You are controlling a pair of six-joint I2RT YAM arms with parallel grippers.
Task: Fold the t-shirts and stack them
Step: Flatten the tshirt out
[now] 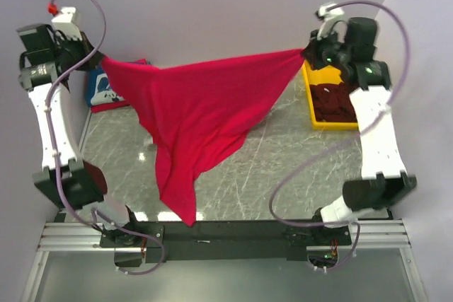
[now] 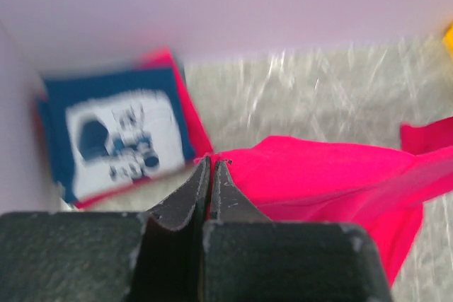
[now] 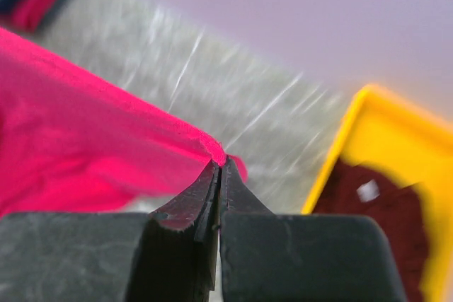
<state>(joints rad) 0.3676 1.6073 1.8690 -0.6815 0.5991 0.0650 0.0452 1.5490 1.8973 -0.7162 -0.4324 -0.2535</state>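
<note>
A bright red t-shirt (image 1: 205, 114) hangs stretched in the air between both arms, its lower part drooping to a point near the front edge. My left gripper (image 1: 101, 60) is shut on its left corner, and in the left wrist view the left gripper (image 2: 211, 162) pinches the red cloth (image 2: 318, 175). My right gripper (image 1: 306, 51) is shut on the right corner; the right gripper (image 3: 221, 164) clamps the red hem (image 3: 106, 139). A folded navy t-shirt with a white print (image 2: 117, 136) lies on a folded red one at the back left. Dark maroon t-shirts (image 1: 333, 100) lie in the yellow bin.
The yellow plastic bin (image 1: 312, 101) stands at the back right against the wall. Grey marble tabletop (image 1: 283, 153) shows under the hanging shirt. Purple walls close in the back and both sides. Cables loop off both arms.
</note>
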